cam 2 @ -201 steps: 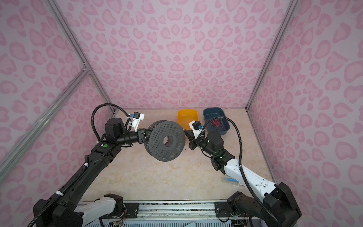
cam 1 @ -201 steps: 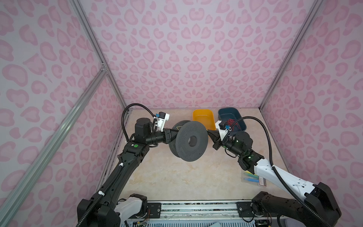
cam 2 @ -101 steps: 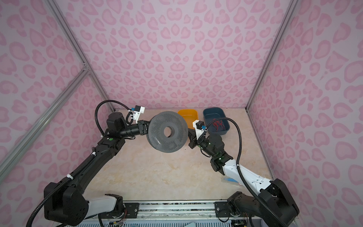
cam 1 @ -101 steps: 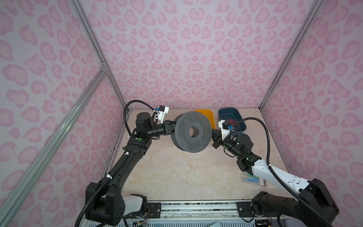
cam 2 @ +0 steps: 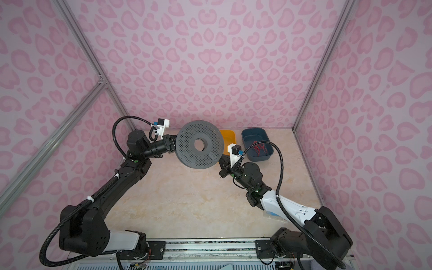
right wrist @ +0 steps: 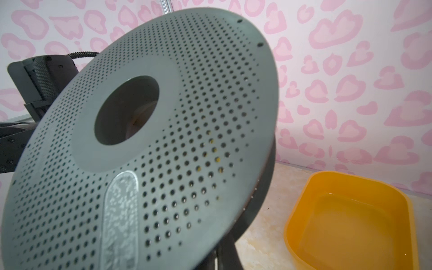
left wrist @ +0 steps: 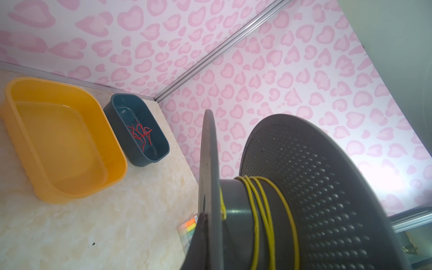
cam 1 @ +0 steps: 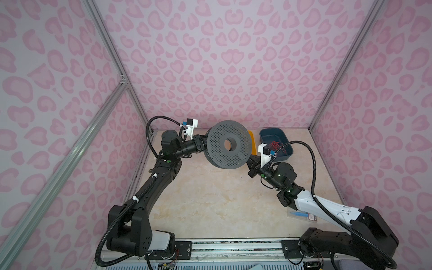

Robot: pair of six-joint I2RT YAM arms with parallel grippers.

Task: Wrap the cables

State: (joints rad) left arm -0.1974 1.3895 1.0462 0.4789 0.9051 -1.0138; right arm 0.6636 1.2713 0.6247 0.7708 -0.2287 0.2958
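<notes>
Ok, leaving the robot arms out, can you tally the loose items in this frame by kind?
Grey spool: 1
Yellow wire: 1
Bins: 2, orange bin and blue bin
Red wire tangle: 1
Flat packet: 1
Total: 6

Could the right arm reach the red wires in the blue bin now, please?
Probably yes: the red wires lie in the open blue bin beside the right gripper, though it is shut at the spool.

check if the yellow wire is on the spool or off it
On: several turns of yellow wire circle the hub of the grey spool, left wrist view.
</notes>
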